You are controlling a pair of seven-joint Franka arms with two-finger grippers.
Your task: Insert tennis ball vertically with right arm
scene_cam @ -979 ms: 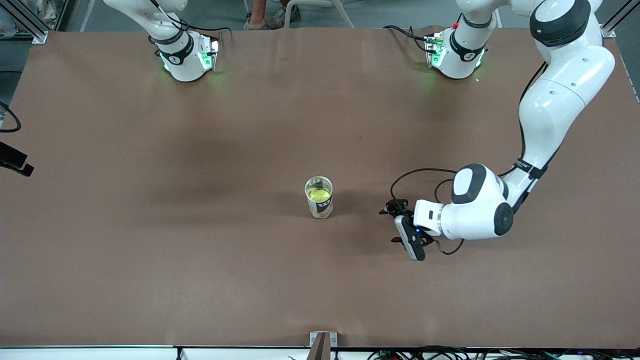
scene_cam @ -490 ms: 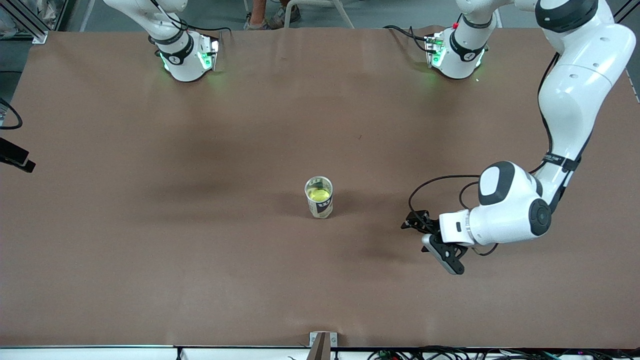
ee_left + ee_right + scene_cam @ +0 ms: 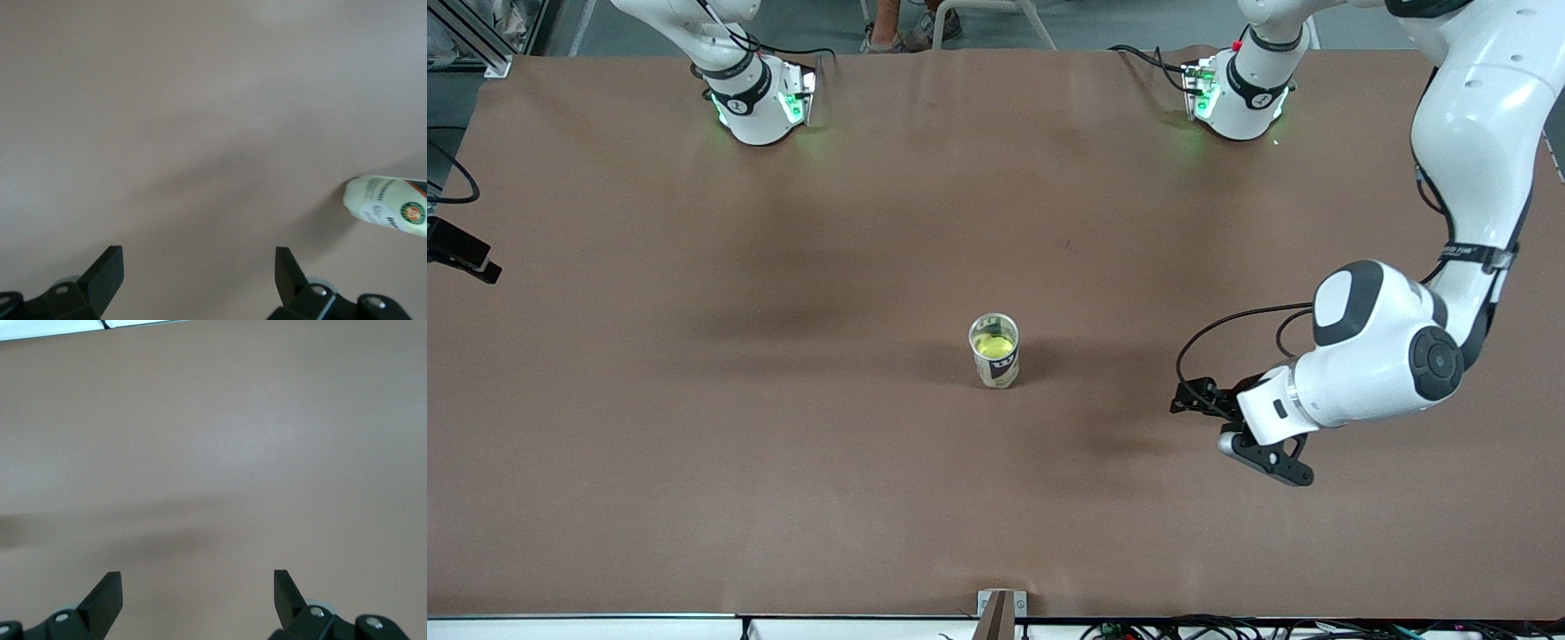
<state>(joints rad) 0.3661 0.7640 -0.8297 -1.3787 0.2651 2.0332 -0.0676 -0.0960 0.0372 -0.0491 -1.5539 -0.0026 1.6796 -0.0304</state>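
A: Lowest in the front view?

B: Left gripper (image 3: pixel 199 272), over bare table (image 3: pixel 783 462) toward the left arm's end. Jaws spread full wide, nothing between them.

A: Changed over the last second?

B: Drawn away from the can (image 3: pixel 994 352), step by step, toward the left arm's end of the table; now well apart from it. Can unmoved throughout. In the left wrist view, only the can's side at the margin.

A: Meaning for the task?

B: Probably done. Ball (image 3: pixel 995 345) already inside the can, seen yellow through the open mouth. No hold on either thing by either gripper. Reads as a retreat, not an approach.

A: Place of the can?

B: Mid-table, standing alone, roughly midway between the two ends and nearer to the front camera than both bases.

A: Heading and long axis?

B: Upright. Long axis vertical, base flat on the table, open mouth facing straight up. No tilt to be made out. Ball round, so no axis of its own; lodged below the rim.

A: Right gripper (image 3: pixel 197 590)?

B: Also wide open and empty, over bare table with a table edge in sight. Judged to wait at the right arm's end.

A: Farthest off?

B: Right base (image 3: pixel 758 105) and left base (image 3: pixel 1240 96), lit green, along the table's edge.
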